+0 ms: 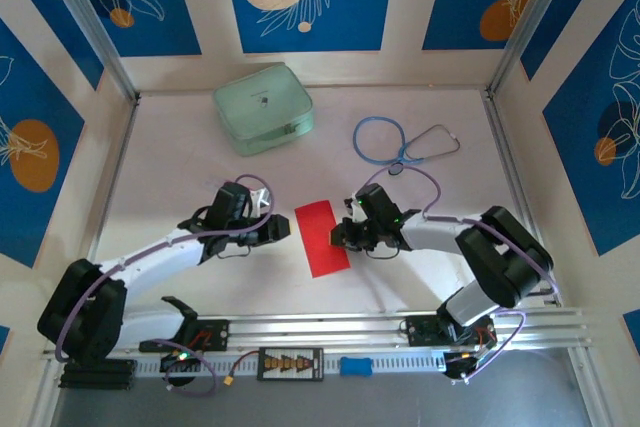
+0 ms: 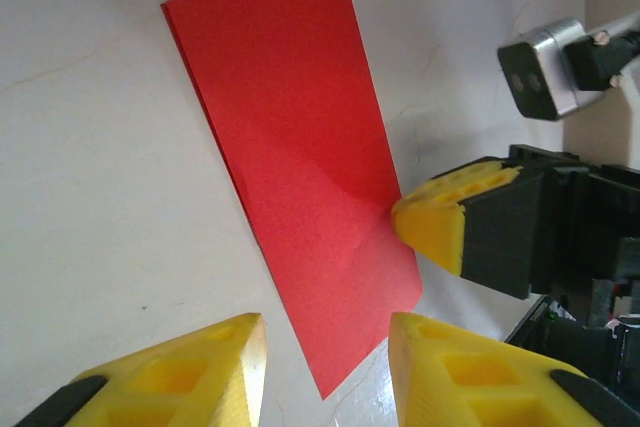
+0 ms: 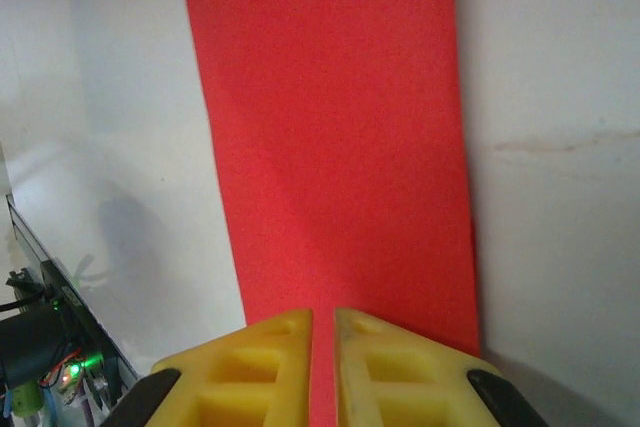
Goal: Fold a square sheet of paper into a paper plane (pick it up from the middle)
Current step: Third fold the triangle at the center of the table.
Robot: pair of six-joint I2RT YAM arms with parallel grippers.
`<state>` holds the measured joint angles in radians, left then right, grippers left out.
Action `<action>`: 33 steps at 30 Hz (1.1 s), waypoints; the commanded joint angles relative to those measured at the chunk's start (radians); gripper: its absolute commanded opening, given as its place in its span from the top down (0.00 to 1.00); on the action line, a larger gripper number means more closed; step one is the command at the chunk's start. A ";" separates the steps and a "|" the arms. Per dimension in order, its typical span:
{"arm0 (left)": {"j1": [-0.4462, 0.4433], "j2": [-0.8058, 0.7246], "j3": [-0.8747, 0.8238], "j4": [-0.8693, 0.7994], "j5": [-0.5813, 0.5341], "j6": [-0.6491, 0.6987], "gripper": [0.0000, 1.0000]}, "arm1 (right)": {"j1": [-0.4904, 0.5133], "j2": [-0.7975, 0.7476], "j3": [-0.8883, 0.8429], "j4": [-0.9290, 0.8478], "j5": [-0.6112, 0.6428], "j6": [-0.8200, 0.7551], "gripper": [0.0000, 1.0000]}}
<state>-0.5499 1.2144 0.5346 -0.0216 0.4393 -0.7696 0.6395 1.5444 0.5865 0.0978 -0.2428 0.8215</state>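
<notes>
Folded red sheet of paper (image 1: pixel 322 238) near the middle of the table (image 1: pixel 180 167), a tool at each side
Left tool (image 1: pixel 281 231) is spread, clear of the sheet with nothing between its fingers; right tool (image 1: pixel 339 237) has its fingers pressed together, tip touching the sheet's edge.

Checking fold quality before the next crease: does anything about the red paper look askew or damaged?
On the folded red paper the layers seem not quite aligned: a darker sliver of the lower layer shows along the long edge opposite the right fingers. No tears.
</notes>
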 commanded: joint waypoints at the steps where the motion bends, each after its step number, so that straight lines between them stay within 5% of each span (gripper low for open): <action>1: 0.005 0.005 -0.012 0.049 0.017 0.007 0.61 | -0.015 0.058 0.022 0.054 -0.058 0.014 0.85; 9: 0.005 0.034 -0.047 0.137 0.030 -0.043 0.60 | -0.023 0.096 -0.102 0.186 -0.009 0.180 0.84; 17: 0.002 0.130 -0.059 0.310 0.077 -0.144 0.56 | 0.027 -0.032 -0.205 0.271 0.104 0.346 0.84; 24: -0.019 0.191 -0.065 0.383 0.095 -0.172 0.53 | 0.019 -0.161 -0.140 0.120 0.105 0.218 0.79; 33: -0.034 0.258 -0.051 0.410 0.138 -0.170 0.53 | -0.026 -0.085 -0.065 0.053 -0.030 0.069 0.82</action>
<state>-0.5716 1.4506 0.4774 0.3557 0.5365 -0.9352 0.6197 1.4239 0.5106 0.1928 -0.2058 0.9485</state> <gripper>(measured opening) 0.468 0.184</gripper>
